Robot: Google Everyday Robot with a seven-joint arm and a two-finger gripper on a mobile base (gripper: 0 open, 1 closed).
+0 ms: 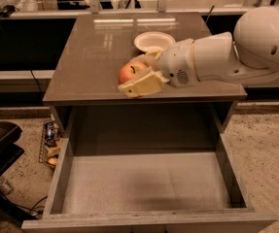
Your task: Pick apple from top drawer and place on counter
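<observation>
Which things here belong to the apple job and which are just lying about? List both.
Job: apple, gripped by the claw over the counter's front part; open drawer below.
Lying about: bowl on the counter behind the claw; clutter left of the drawer.

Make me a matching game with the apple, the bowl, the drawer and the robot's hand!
Things:
1. apple
2. white bowl
3. top drawer
4. hand

Clues:
A. pulled open, below the counter
B. sitting on the counter, behind the hand
C. gripping the fruit, over the counter's front part
D. red-orange, held between two fingers

Pairs: 1-D, 2-B, 3-A, 4-C.
</observation>
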